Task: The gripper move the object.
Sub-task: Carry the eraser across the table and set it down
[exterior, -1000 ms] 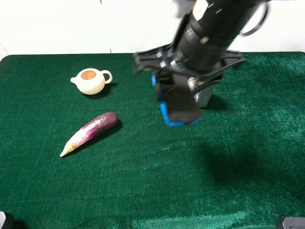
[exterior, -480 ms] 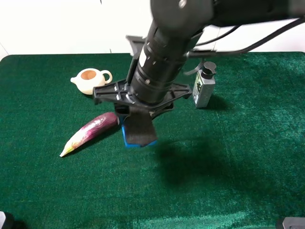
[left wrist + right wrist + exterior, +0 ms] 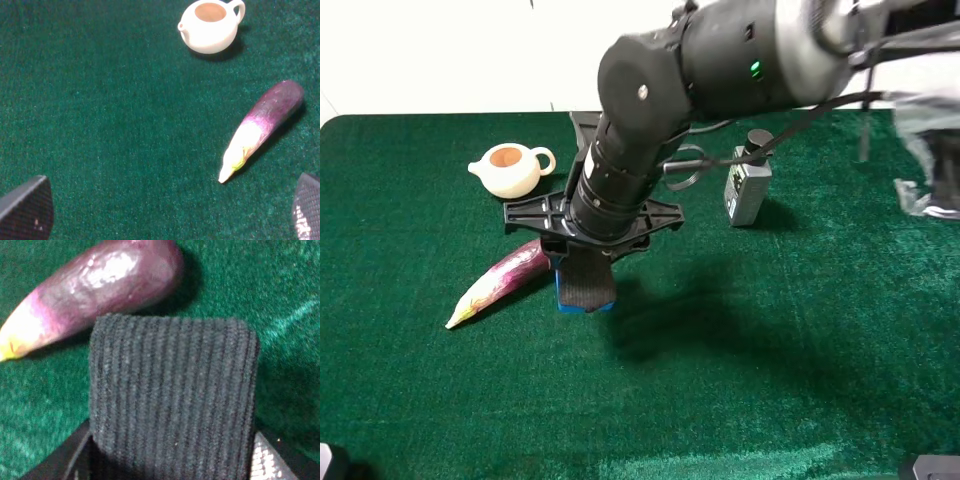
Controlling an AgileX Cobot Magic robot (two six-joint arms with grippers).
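The board eraser (image 3: 584, 286), dark felt face with a blue back, is held in my right gripper (image 3: 582, 262), which reaches across to the left half of the table. Its lower end is above the green cloth, right beside the rounded end of the purple eggplant (image 3: 507, 276). In the right wrist view the ribbed felt face (image 3: 172, 395) fills the frame, with the eggplant (image 3: 95, 295) just beyond it. My left gripper (image 3: 165, 212) is open and empty above the cloth; only its two fingertips (image 3: 27, 212) show at the frame's corners.
A cream teapot (image 3: 510, 168) stands at the back left, also in the left wrist view (image 3: 211, 26). A grey pump bottle (image 3: 748, 186) stands at the back, right of the arm. The eggplant (image 3: 262, 126) lies diagonally. Green cloth (image 3: 800, 380) covers the table.
My right arm has swung from the back right, near the pump bottle, leftward and down with the eraser, bringing it near the eggplant, still above the cloth.
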